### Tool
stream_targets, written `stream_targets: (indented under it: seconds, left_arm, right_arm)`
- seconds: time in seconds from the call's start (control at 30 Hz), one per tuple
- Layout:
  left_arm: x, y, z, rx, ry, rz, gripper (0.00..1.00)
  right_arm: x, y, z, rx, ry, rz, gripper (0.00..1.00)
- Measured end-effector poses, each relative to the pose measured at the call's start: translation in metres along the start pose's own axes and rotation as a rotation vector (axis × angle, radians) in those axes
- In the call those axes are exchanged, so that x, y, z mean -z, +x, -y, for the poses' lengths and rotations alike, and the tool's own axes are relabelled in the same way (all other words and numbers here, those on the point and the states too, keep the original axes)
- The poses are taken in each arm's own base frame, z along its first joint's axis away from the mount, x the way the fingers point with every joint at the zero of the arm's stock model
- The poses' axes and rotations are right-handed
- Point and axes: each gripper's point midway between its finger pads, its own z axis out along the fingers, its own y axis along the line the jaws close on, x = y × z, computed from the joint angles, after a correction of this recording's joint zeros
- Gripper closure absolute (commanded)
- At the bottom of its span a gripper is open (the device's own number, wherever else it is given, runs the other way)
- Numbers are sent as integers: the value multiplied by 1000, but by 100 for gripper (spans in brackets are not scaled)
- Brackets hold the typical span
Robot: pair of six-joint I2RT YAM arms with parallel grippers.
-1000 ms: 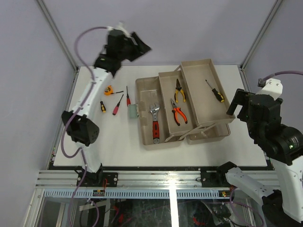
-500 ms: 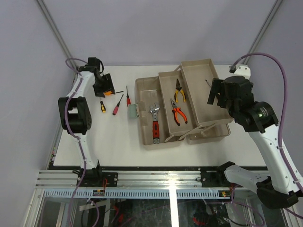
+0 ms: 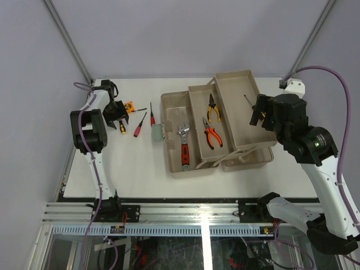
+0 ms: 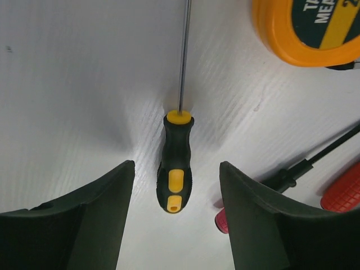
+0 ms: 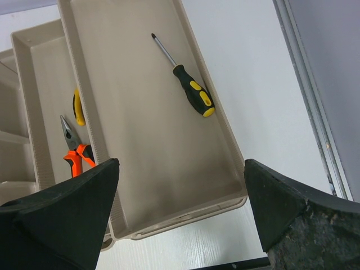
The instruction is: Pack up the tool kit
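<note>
1. Underneath it all, the white, finely ribbed bench (image 3: pixel 140 169) carries everything.
2. The toolbox (image 3: pixel 242 126) is smooth beige plastic. Its rectangular trays are fanned open in steps. It sits toward the far right corner, long axis running from the near edge to the far edge.
3. The right end effector (image 5: pixel 180 169) hangs over the rightmost tray, its black fingers spread wide and holding nothing.
4. The left end effector (image 4: pixel 175 174) is low at the far left corner. Its matte black fingers stand apart on either side of a screwdriver handle, with a gap on each side.
5. The red-handled wrench (image 3: pixel 184 147) lies in the leftmost tray, lengthwise.
6. The orange-handled pliers (image 3: pixel 211 136) and yellow-handled pliers (image 3: pixel 213 107) lie in the middle tray.
7. The tray screwdriver (image 5: pixel 188 90) has a black-and-yellow grip, and its tip points to the far left.
8. The round orange tape measure (image 4: pixel 309 31) sits near the far left corner.
9. The stubby screwdriver (image 4: pixel 175 152) has a rubbery black-and-yellow grip. Its thin steel shaft points at the far edge.
10. The pink screwdriver (image 3: pixel 139 125) lies just to its right.
</note>
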Motion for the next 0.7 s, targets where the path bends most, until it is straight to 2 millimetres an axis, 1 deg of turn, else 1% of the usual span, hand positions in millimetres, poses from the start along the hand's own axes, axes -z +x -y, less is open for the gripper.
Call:
stream_targets:
  seconds: [0.07, 0.1, 0.13, 0.2, 0.23, 0.43, 0.5, 0.57, 0.6, 0.63, 0.7]
  left_arm:
    - [-8, 3, -2, 1, -10, -18, 42]
    - [-10, 4, -2, 0, -13, -22, 48]
    - [-12, 5, -2, -1, -16, -27, 60]
    - [-16, 7, -3, 2, -23, -36, 96]
    - [-17, 7, -4, 7, -25, -37, 100]
    - [-13, 7, -3, 1, -21, -33, 100]
    - [-4, 5, 2, 9, 6, -21, 100]
    - [17, -3, 17, 27, 76, 11, 100]
    - [33, -12, 29, 40, 130, 43, 100]
    - [53, -23, 44, 50, 194, 86, 100]
    - [105, -49, 85, 68, 363, 202, 100]
  right_arm:
    - [-2, 1, -1, 4, 2, -6, 0]
    - [-3, 1, -2, 6, 3, -10, 0]
    - [-5, 2, -2, 9, 6, -14, 1]
    - [-8, 3, -4, 15, 9, -23, 1]
    - [-9, 4, -4, 17, 10, -27, 1]
    - [-13, 5, -5, 29, 14, -37, 1]
    - [-13, 5, -5, 32, 14, -37, 0]
    - [-13, 5, -5, 34, 13, -37, 1]
    - [-13, 5, -5, 34, 14, -36, 1]
    - [-13, 5, -5, 34, 14, -36, 1]
    - [-13, 4, -6, 32, 12, -32, 1]
